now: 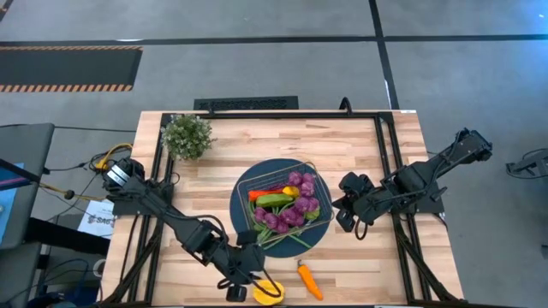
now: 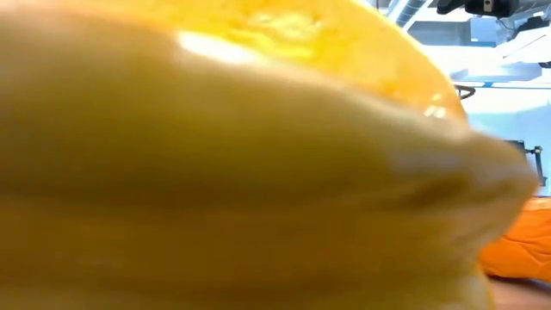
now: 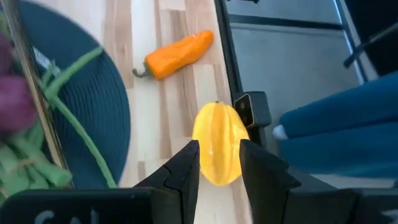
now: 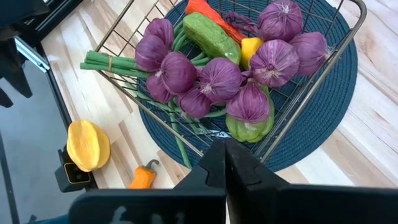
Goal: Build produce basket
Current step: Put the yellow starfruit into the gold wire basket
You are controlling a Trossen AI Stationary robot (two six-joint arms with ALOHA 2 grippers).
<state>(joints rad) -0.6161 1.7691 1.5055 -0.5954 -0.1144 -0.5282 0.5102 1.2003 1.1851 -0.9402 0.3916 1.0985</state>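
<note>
Where the wooden table (image 1: 360,145) fills the high view, both dark arms reach inward over it toward a dark blue round mat (image 1: 244,214) at its centre. On the mat, between the two grippers, sits the wire basket (image 4: 336,59), holding purple onion-like bulbs (image 4: 219,79) strung together, a green cucumber (image 4: 210,36), a red chili (image 4: 202,7), a small yellow piece (image 4: 250,48) and a green bean bundle (image 4: 118,63) whose stems poke out through the mesh. A bushy potted plant (image 1: 187,135) stands well behind the left arm, at the table's far left. The right gripper (image 4: 225,163) hovers just outside the basket's rim on its right side, its fingers pressed together with nothing between them. The left gripper (image 3: 219,163) is at the table's front edge, in front of the mat; its fingers (image 3: 186,171) stand partly apart in the air well above the yellow ribbed fruit (image 3: 217,142), with nothing between them. That fruit lies beside a small black camera block (image 3: 252,111) and fills the low view. An orange pepper-like vegetable (image 3: 177,55) with a curled stem lies on bare wood just beyond the left gripper, near the mat's edge.
</note>
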